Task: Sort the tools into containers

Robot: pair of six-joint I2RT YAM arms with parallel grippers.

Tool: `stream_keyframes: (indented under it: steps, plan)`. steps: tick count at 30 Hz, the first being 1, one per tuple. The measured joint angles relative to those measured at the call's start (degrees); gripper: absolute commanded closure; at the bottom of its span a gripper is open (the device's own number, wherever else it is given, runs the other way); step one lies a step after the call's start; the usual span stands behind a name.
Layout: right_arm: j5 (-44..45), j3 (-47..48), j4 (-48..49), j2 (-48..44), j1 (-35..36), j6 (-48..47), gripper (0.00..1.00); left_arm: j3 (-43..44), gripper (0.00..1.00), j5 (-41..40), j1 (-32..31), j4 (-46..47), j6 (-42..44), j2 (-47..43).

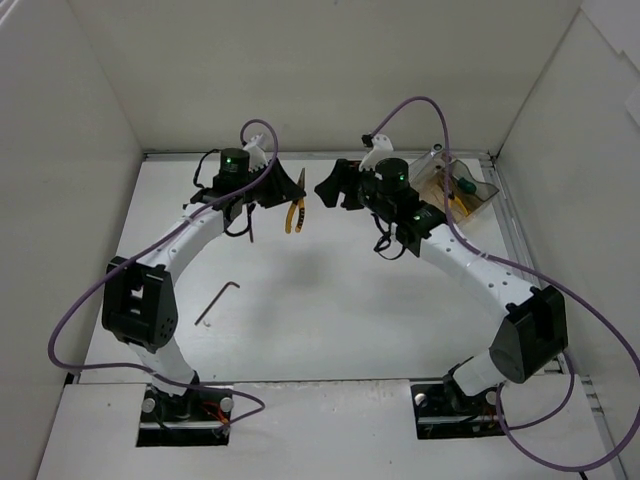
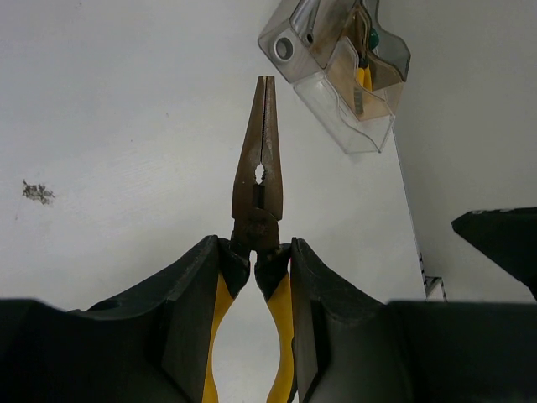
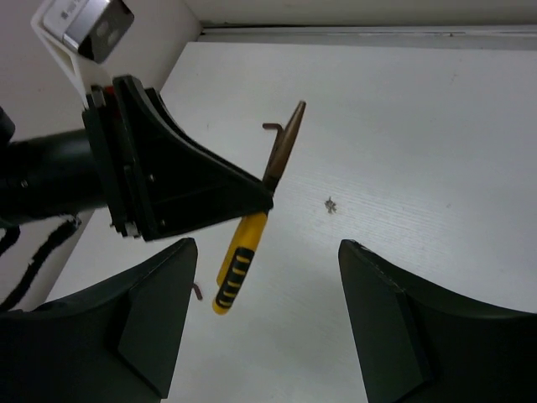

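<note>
I see my left claw [image 2: 256, 252] closed tight on the yellow pliers [image 2: 259, 168] near their joint; my right claw [image 3: 267, 260] stands wide open, empty.

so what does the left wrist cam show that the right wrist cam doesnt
Only the left wrist view shows the clear box with tools inside, ahead of the yellow-handled pliers. Only the right wrist view shows a hex key beyond them. Both show the pliers clamped in the left gripper, plus a dark speck on the table.
</note>
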Motion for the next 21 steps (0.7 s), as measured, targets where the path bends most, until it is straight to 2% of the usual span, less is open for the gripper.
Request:
stream_keyframes:
  steps: [11,21]
  plan:
    - [3.8,7.1,2.1,9.2,2.9,3.8,0.38,-3.3,1.00,0.7,-2.4,2.9,0.4,-5.2]
    - [4.2,8.2,2.4,10.4,3.2,5.1,0.45,-4.3,1.00,-2.0,-3.0,3.8,2.0,-6.3]
